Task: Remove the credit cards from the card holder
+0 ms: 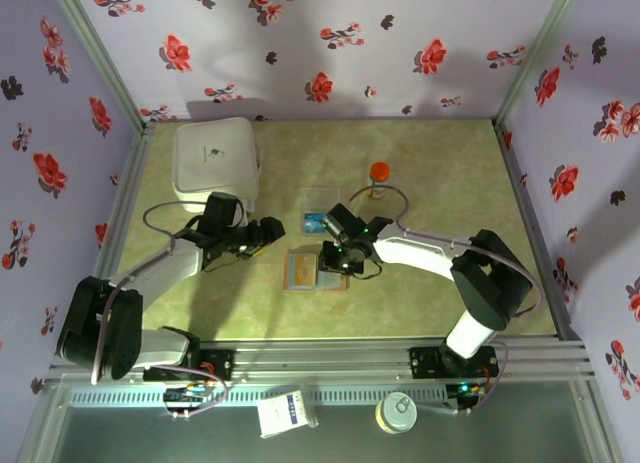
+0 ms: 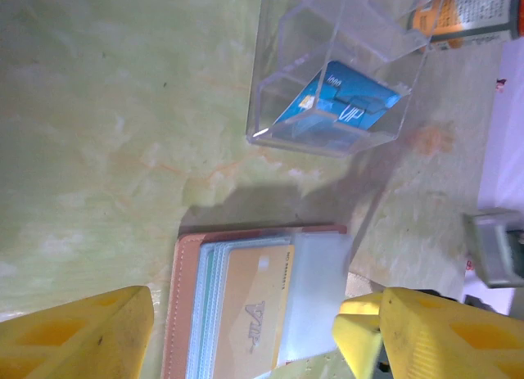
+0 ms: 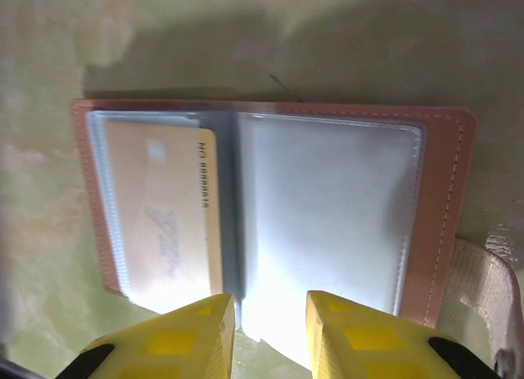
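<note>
The card holder (image 1: 302,270) lies open and flat near the middle of the bench (image 1: 450,163), its brown stitched border showing all round in the right wrist view. Its left sleeve holds a tan credit card (image 3: 164,227) with a slanted logo and a row of small characters along one edge, both too blurred to read. The right sleeve glares pale blue-grey, and a tan strap (image 3: 490,274) sticks out at the corner. The right tool (image 3: 270,326) sits at the holder's edge over the middle fold, jaws narrow. I cannot tell whether it pinches the plastic. The left tool (image 2: 244,334) hangs just left of the holder, jaws wide with nothing between them. Just beyond the holder, across a bare strip of bench, stands a clear tray (image 2: 282,84) holding a blue card (image 2: 344,105) whose pale letters look like "VIP". An orange-capped bottle (image 1: 379,178) stands right of the tray, its label print too small to read. A white box (image 1: 213,158) at the far left bears a small dark mark. Open bench lies left of the holder and tray.
</note>
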Robot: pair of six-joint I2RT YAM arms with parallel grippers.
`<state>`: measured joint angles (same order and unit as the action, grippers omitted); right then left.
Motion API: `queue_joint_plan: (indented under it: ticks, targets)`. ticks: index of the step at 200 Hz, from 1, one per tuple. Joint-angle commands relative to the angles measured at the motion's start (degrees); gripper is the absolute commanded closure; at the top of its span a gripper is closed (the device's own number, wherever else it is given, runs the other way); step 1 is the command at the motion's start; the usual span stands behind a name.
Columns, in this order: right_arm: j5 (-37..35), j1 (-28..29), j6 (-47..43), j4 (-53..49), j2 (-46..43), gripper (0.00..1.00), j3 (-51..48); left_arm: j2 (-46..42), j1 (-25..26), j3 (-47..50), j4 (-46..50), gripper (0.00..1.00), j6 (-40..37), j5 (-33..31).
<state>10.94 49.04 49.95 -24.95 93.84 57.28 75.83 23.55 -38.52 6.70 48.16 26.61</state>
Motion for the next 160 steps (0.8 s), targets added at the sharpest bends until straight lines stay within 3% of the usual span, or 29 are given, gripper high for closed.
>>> queue_joint_plan:
  ticks: [1,34,62,102,160]
  targets:
    - [-1.1,0.4,1.0,0.5,-1.7,0.71,1.4,1.9,1.0,-1.3,1.2,0.32,0.7,0.2]
    - [0.5,0.4,2.3,4.3,-1.2,0.71,1.6,4.3,2.9,-1.3,1.1,0.43,0.9,0.0]
    - [2.1,0.3,3.3,7.1,0.6,0.72,1.7,6.3,4.8,-1.8,0.9,0.61,1.1,0.0]
    - [3.6,0.2,4.0,9.7,2.8,0.74,1.6,8.9,7.1,-2.3,0.9,0.78,1.1,0.1]
    - [4.5,0.1,4.1,10.6,4.7,0.74,1.0,11.2,8.6,-2.7,0.9,0.91,1.2,0.9]
